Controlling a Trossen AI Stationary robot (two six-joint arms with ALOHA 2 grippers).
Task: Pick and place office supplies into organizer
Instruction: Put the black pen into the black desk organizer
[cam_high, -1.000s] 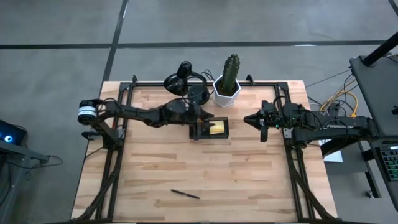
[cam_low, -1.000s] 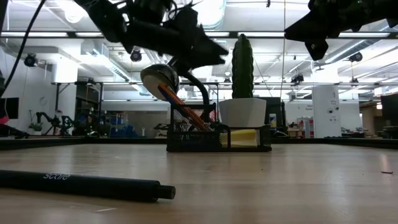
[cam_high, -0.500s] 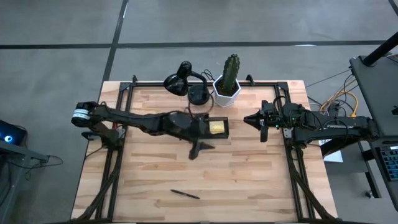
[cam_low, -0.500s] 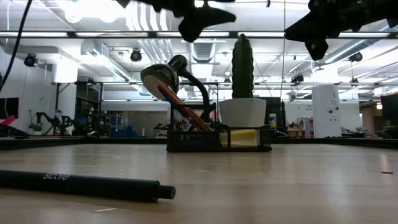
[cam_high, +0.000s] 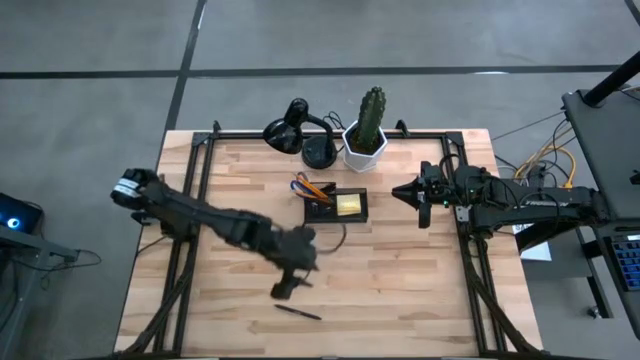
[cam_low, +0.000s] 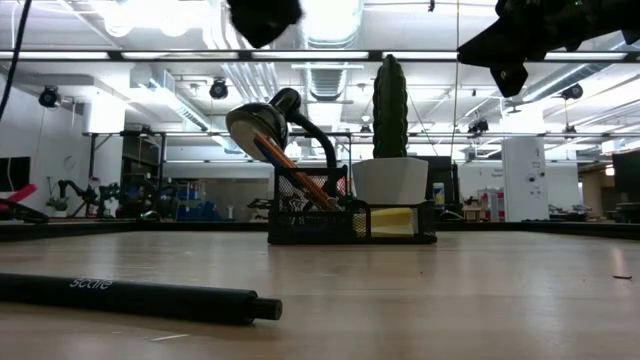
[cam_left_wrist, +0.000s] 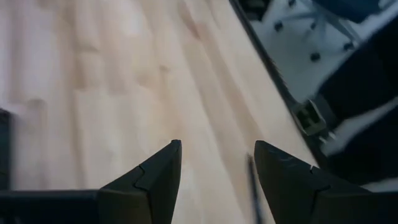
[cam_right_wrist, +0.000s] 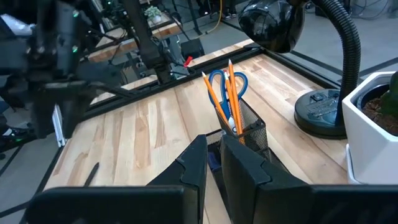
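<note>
L gripper (cam_high: 285, 288) hangs over the front-middle of the table (cam_high: 400, 290), fingers (cam_left_wrist: 155, 174) apart, nothing between them. The pen (cam_high: 298, 313) it looks to be going for lies on the wood just in front of it, toward the table's near edge and a touch to the R; they're close but not touching. Pen's long axis runs roughly L-R across the table w/ a slight slant, so the fingers likely need to straddle it across that line. L arm is clearly the nearer one; R gripper (cam_high: 400, 192) waits at the R side, level w/ the organizer (cam_high: 337, 206), fingers (cam_right_wrist: 193, 168) together and empty. The organizer sits back-centre, well apart from the pen, w/ the yellow sticky pad (cam_high: 349, 204) in its R compartment and the orange pencils (cam_right_wrist: 214, 99) plus blue-handled scissors (cam_right_wrist: 227, 81) standing in its mesh cup on the L side. Cactus pot (cam_high: 366, 147) and desk lamp (cam_high: 300, 130) stand just behind it. Hard to read: L wrist view is smeared, the pen there is only a thin dark streak beside one finger. In the low view the pen (cam_low: 130, 295) runs off the picture's L edge and only a dark bit of the L arm shows at the top, so gripper height above the wood can't be judged. Tiny brown pieces: can't make any out.
</note>
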